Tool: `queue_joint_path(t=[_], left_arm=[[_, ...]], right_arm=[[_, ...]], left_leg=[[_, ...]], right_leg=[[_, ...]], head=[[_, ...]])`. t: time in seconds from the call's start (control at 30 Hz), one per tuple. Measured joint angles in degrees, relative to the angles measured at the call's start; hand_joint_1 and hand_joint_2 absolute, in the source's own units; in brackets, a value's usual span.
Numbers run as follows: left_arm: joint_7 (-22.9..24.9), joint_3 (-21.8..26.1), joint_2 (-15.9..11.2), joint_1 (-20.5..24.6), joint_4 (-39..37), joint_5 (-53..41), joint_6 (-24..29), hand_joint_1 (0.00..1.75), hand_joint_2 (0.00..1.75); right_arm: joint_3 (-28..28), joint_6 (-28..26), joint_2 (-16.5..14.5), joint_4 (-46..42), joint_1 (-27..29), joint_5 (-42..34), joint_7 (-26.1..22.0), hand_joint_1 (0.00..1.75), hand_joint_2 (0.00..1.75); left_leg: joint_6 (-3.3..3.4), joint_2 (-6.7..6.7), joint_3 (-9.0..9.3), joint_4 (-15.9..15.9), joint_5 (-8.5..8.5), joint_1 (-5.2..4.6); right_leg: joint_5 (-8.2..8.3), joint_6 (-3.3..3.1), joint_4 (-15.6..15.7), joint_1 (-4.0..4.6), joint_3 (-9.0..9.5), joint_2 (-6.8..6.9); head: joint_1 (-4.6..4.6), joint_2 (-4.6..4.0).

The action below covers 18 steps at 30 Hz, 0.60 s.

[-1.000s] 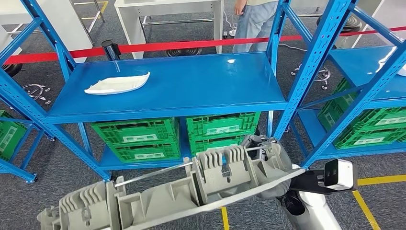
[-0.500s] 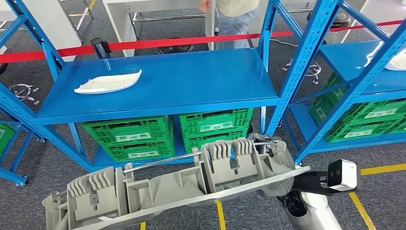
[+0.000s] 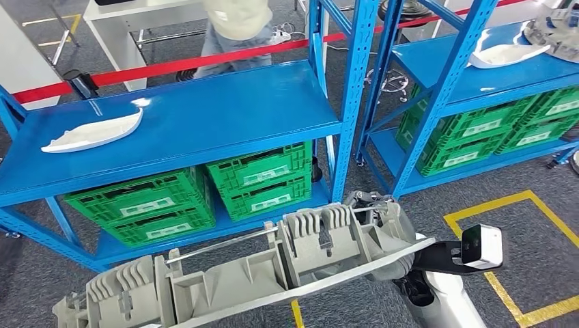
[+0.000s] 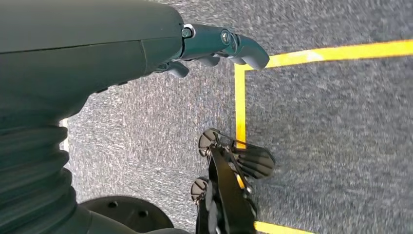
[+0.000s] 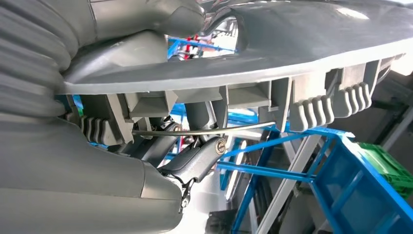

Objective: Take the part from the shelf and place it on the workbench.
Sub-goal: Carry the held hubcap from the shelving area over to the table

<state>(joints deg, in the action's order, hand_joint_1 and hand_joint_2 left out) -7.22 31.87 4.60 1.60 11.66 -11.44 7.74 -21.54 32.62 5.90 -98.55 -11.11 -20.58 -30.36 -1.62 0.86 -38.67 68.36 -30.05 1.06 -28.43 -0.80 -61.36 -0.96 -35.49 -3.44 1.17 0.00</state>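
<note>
**Low in front of me: grey part carried off the shelf**

Low across my head view, I've got the long grey ribbed part held clear of the blue shelf, lying tilted above the carpet. My right hand grips its right end, thumb pressed on one face, fingers wrapped under. My left hand hangs over the floor, fingers open, holding nothing. A white part rests on the shelf, green crates below.
</note>
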Motion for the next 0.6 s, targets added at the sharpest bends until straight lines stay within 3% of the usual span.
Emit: queue_joint_path(t=[0.07, 0.1, 0.2, 0.27, 0.33, 0.37, 0.4, 0.43, 0.47, 0.53, 0.6], left_arm=[[0.0, 0.0, -0.1, 0.1, 0.0, 0.0, 0.0, 0.00, 1.75], [0.0, 0.1, -0.1, 0.2, 0.0, 0.0, -0.1, 0.00, 1.75], [-0.1, 0.1, 0.0, 0.3, 0.0, 0.0, -0.1, 0.00, 1.75], [-0.1, 0.1, 0.1, 0.3, 0.1, 0.0, -0.1, 0.00, 1.75], [-0.1, 0.1, 0.1, 0.3, 0.1, -0.1, -0.1, 0.00, 1.75], [-0.1, 0.2, 0.2, 0.2, 0.1, -0.1, -0.1, 0.00, 1.75], [-0.1, 0.2, 0.2, 0.1, 0.0, -0.2, -0.1, 0.00, 1.75], [-0.1, 0.2, 0.2, 0.2, 0.0, -0.2, -0.1, 0.00, 1.75], [-0.2, 0.2, 0.2, 0.2, 0.0, -0.3, -0.1, 0.00, 1.75], [-0.3, 0.2, 0.3, 0.3, 0.0, -0.5, -0.2, 0.00, 1.75], [-0.4, 0.2, 0.3, 0.3, 0.0, -0.5, -0.3, 0.00, 1.75]], right_arm=[[0.0, 0.1, 0.0, 0.0, -0.1, 0.0, 0.0, 1.75, 1.75], [0.0, 0.1, 0.0, 0.0, -0.1, 0.0, 0.0, 1.75, 1.75], [0.1, 0.2, 0.0, 0.0, -0.2, 0.0, 0.0, 1.75, 1.75], [0.2, 0.2, 0.0, 0.0, -0.3, 0.0, 0.0, 1.75, 1.75], [0.2, 0.1, 0.0, 0.0, -0.4, 0.0, 0.0, 1.75, 1.75], [0.2, 0.1, 0.0, 0.1, -0.5, 0.0, 0.0, 1.75, 1.75], [0.2, 0.1, 0.0, 0.1, -0.5, 0.0, 0.0, 1.75, 1.75], [0.2, 0.1, 0.0, 0.2, -0.5, 0.0, 0.1, 1.75, 1.75], [0.2, 0.1, 0.0, 0.3, -0.5, 0.0, 0.1, 1.75, 1.75], [0.2, 0.1, 0.0, 0.3, -0.5, 0.1, 0.2, 1.75, 1.75], [0.2, 0.1, 0.0, 0.3, -0.6, 0.1, 0.2, 1.75, 1.75]], left_leg=[[1.00, 2.01, 4.02, -6.3, 1.58, -0.65], [1.27, 2.61, 4.92, -7.9, 1.81, -0.96], [1.81, 1.45, 5.30, -8.9, 2.29, -1.20], [2.55, 0.09, 5.52, -9.8, 2.86, -0.92], [3.02, -1.31, 5.40, -10.1, 3.12, -0.92], [3.10, -2.05, 5.24, -10.1, 3.14, -0.97], [3.11, -2.78, 5.08, -10.0, 3.14, -1.01], [3.11, -3.53, 4.93, -9.9, 3.13, -1.03], [3.08, -4.25, 4.79, -9.7, 3.11, -1.04], [2.86, -5.52, 4.62, -9.2, 2.97, -1.14], [2.30, -6.47, 4.63, -8.8, 2.76, -1.33]], right_leg=[[0.29, 0.42, 0.1, 0.04, -0.04, -1.07], [0.46, 0.71, 0.3, -0.06, -0.06, -1.51], [0.96, 1.72, 0.9, -0.22, -0.14, -2.60], [-0.58, 2.17, -1.2, 0.10, -1.24, -0.88], [-4.29, 2.40, -7.3, 0.32, -4.07, 1.73], [-5.90, 2.51, -10.6, 0.32, -5.56, 2.31], [-6.64, 2.56, -12.8, 0.32, -6.39, 2.56], [-6.38, 2.56, -13.0, 0.32, -6.22, 2.73], [-5.22, 2.52, -11.1, 0.32, -4.86, 3.04], [-2.43, 2.17, -3.7, 0.49, -0.23, 5.04], [-1.19, 1.56, 1.0, 0.73, 2.34, 6.71]], head=[[0.00, 0.00], [0.06, 0.00], [0.27, 0.00], [-0.04, 0.00], [-0.41, 0.00], [-0.48, 0.00], [-0.51, 0.00], [-0.54, 0.00], [-0.57, 0.00], [-0.63, 0.00], [-0.62, 0.00]])
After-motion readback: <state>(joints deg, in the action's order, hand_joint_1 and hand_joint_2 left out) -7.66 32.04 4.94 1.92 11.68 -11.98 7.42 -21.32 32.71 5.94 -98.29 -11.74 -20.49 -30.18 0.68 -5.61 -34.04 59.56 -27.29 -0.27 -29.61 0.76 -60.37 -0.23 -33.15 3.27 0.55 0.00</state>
